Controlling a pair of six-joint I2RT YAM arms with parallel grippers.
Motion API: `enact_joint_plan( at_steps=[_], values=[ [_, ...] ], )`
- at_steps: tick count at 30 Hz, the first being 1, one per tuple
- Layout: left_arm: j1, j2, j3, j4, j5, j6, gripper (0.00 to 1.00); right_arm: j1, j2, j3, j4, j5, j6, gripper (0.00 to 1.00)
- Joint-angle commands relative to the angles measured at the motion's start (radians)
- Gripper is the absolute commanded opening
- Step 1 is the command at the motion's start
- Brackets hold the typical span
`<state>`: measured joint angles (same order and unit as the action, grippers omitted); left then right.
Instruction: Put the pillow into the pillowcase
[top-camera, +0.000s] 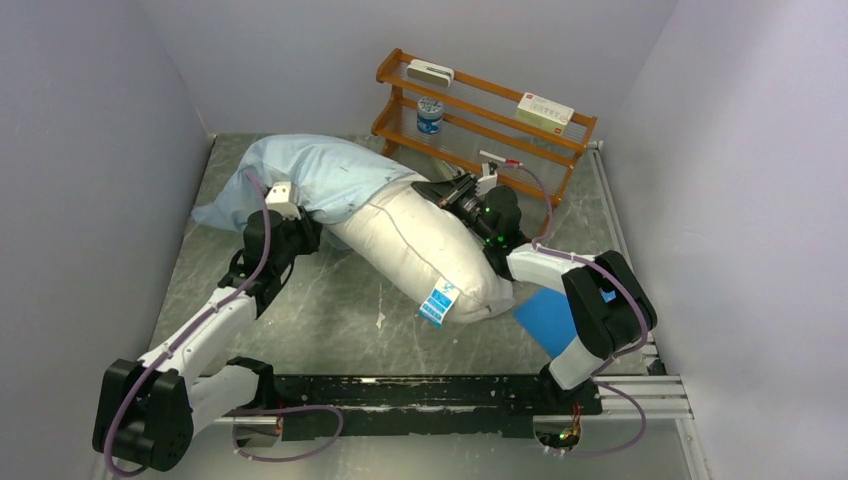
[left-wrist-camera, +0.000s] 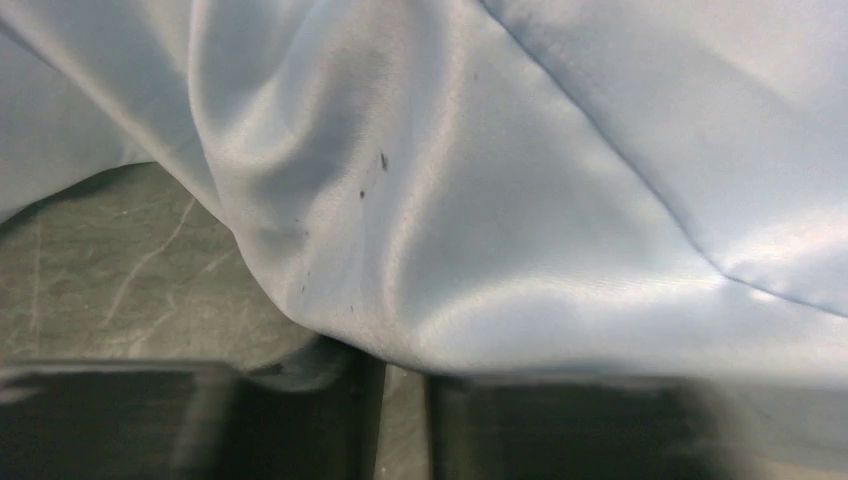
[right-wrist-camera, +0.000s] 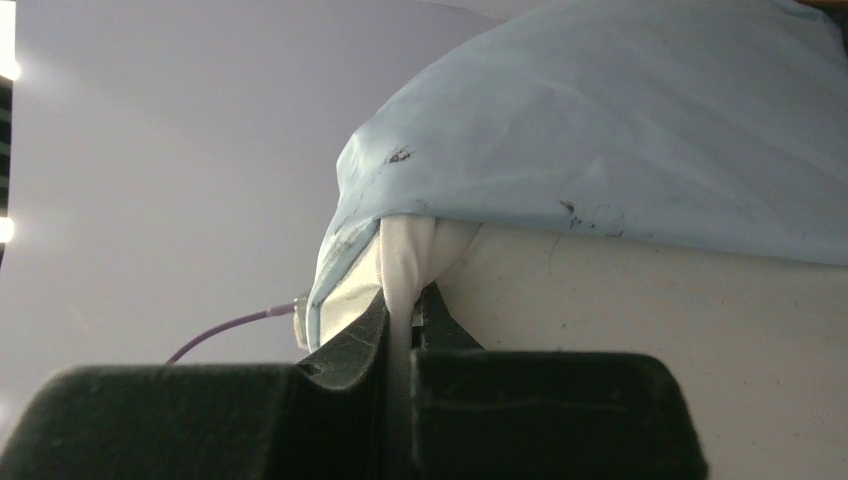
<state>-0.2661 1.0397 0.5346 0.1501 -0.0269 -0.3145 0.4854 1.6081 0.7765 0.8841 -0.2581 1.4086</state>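
grey marbled table is being used as the work surface, with pale walls closing it in on three sides.

in the right wrist view, a fold of the pillow is being pinched between the nearly closed jaws of the right gripper, just below the hem of the pillowcase. the left gripper is being shown with only a narrow gap between its jaws and the pale cloth draped over them; whether cloth is being gripped there cannot be told.

the sleeving step appears to be partly done. it is likely being done best if the pinched end is being pushed along the pillow's own length while the hem is being drawn the opposite way by the left gripper, so that cloth is being kept from bunching at the mouth.

as for containers, the far end of the pillow is being covered by the pillowcase, while the near end, with its tag, is being left bare on the table. a wooden rack at the back is being used to hold a small tub, a flat box and a white item. a blue sheet is lying beside the right arm.
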Motion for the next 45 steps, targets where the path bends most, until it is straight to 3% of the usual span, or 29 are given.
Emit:
enact_joint_plan(
  at_steps=[1, 8, 16, 28, 35, 39, 42, 45],
  values=[
    [-0.011, -0.013, -0.013, 0.132, -0.065, 0.008, 0.08, -0.020, -0.011, 0.060, 0.050, 0.065, 0.006, 0.00],
    [-0.082, -0.086, 0.033, -0.014, -0.001, 0.002, 0.05, -0.019, -0.017, 0.014, 0.095, 0.109, 0.036, 0.00],
    [-0.342, -0.178, 0.009, -0.071, -0.071, -0.036, 0.05, -0.018, -0.043, 0.017, 0.075, 0.140, 0.024, 0.00],
    [-0.531, -0.172, 0.036, -0.149, -0.062, -0.043, 0.05, -0.018, -0.056, 0.006, 0.088, 0.158, 0.046, 0.00],
    [-0.592, -0.181, 0.096, -0.124, 0.076, -0.016, 0.05, -0.018, -0.051, 0.029, 0.115, 0.140, 0.038, 0.00],
    [-0.598, -0.206, 0.144, -0.189, 0.084, -0.010, 0.05, -0.018, -0.065, 0.052, 0.103, 0.069, -0.065, 0.00],
    [-0.598, -0.237, 0.131, -0.179, 0.091, -0.019, 0.05, -0.007, -0.102, 0.053, 0.034, 0.100, -0.166, 0.00],
    [-0.601, -0.220, 0.099, -0.158, 0.177, 0.006, 0.05, 0.003, -0.100, 0.061, 0.075, 0.105, -0.178, 0.00]
  ],
)
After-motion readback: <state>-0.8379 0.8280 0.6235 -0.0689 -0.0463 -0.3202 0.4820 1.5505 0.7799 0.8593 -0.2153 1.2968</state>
